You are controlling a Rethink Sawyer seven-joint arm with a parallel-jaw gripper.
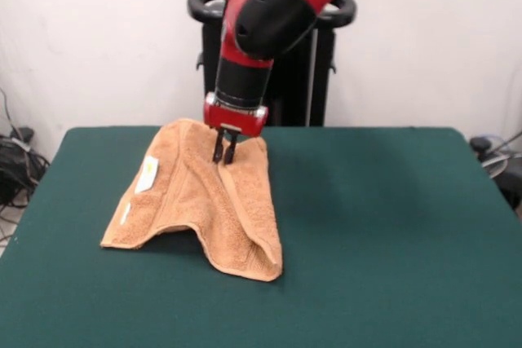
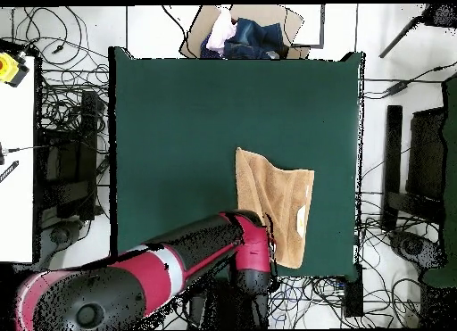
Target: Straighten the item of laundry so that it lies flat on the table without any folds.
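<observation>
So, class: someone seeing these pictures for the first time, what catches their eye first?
The bulky red and black robot arm reaching down, its gripper at the far end of a rumpled orange-tan terry-cloth towel. The towel lies in raised folds, white tag showing, on a wide dark green table.

Dark green table point(image 1: 391, 234), rumpled orange-tan towel point(image 1: 204, 209) lying on it
</observation>
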